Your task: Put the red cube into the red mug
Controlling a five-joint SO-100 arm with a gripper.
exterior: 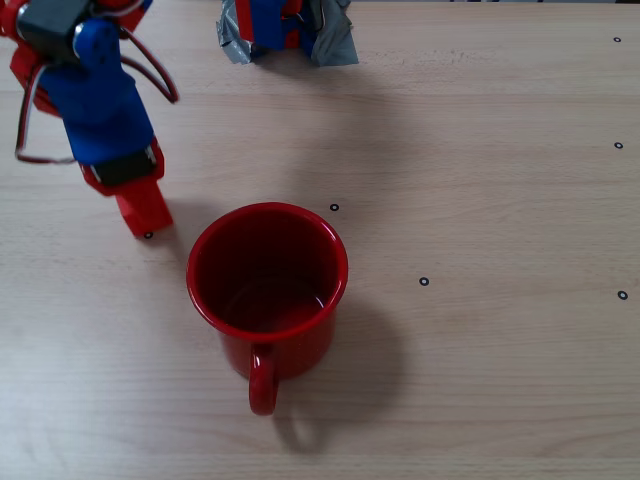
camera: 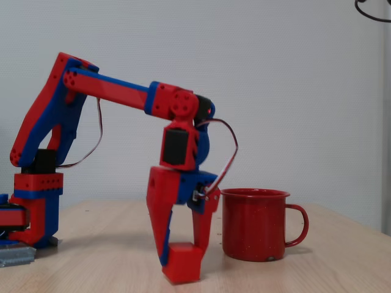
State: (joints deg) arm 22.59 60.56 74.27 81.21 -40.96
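Pale wood desk (exterior: 500, 380), white wall behind. Gripper (camera: 183, 259) standing vertical near left edge, fingers clamping cube (camera: 182, 264) resting on desk, likely readying lift. Mug (exterior: 268, 285) sitting upright mid-desk just beside, mouth open, handle facing front edge.

Red mug (camera: 253, 226) looks like glossy enamel, desk (exterior: 500, 200) is pale matte woodgrain, red cube (camera: 182, 264) plain matte plastic.
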